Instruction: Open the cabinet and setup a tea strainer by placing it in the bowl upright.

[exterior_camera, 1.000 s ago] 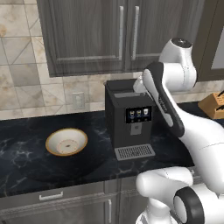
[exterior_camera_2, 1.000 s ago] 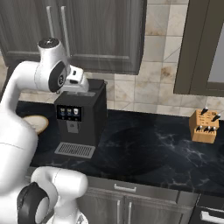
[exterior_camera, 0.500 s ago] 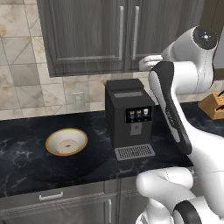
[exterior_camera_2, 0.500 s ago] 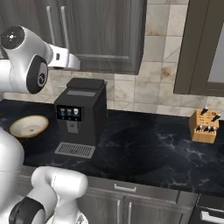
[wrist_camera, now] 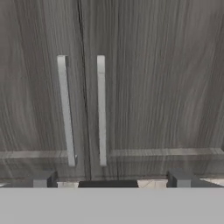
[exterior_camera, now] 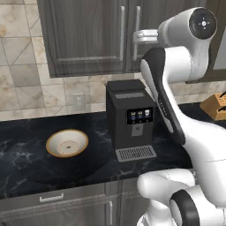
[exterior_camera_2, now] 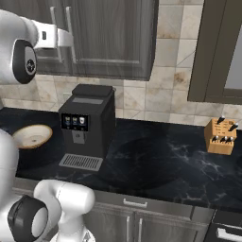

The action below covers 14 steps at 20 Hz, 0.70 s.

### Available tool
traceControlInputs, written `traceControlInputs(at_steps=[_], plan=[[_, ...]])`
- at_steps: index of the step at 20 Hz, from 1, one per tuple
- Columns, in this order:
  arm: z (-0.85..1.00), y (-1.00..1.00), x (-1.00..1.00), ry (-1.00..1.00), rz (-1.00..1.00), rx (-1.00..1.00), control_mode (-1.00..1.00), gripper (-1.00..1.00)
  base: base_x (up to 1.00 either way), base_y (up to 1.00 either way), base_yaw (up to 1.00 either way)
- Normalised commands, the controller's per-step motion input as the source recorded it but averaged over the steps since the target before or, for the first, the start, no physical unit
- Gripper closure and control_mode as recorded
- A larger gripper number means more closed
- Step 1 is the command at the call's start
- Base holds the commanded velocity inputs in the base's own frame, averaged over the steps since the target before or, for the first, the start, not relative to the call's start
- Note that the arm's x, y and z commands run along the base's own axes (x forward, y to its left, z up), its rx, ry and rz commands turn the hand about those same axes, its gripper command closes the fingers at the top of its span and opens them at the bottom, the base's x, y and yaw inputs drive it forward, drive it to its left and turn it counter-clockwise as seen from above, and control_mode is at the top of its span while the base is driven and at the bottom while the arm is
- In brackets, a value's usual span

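Observation:
The cabinet (exterior_camera: 88, 35) hangs on the wall above the counter with both doors closed. In the hand view its two thin silver handles (wrist_camera: 65, 109) stand side by side, just left of centre, flanking the seam. My gripper (wrist_camera: 111, 179) is open and faces the doors a short way off, its fingertips (wrist_camera: 43, 178) spread wide and touching nothing. My gripper (exterior_camera: 138, 36) is level with the lower ends of the handles, above the coffee machine. The bowl (exterior_camera: 67, 143) sits empty on the black counter, left of the machine; bowl (exterior_camera_2: 32, 135). The tea strainer is out of view.
A black coffee machine (exterior_camera: 130, 119) stands on the counter directly below my hand. A wooden knife block (exterior_camera_2: 221, 134) sits at the right, under a second dark wall cabinet (exterior_camera_2: 220, 47). Tiled wall runs behind; grey base cabinets (exterior_camera: 53, 201) lie below the counter.
My arm has swung up from in front of the coffee machine's top to the level of the cabinet handles. The doors and the bowl have not moved.

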Motion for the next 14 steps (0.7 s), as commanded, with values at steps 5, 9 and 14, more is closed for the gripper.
traceControlInputs(at_steps=[5, 9, 14], plan=[[-0.04, -0.01, 0.33, 0.0, -0.02, 0.08, -1.0, -1.0, 0.0, 0.0, 0.0], [-0.01, 0.0, 0.33, 0.11, 0.0, 0.0, -1.0, -1.0, 0.0, 0.0, 0.0], [-0.24, 0.0, 0.66, 0.03, 0.0, -0.01, -1.0, -1.0, 0.0, 0.0, 0.0]])
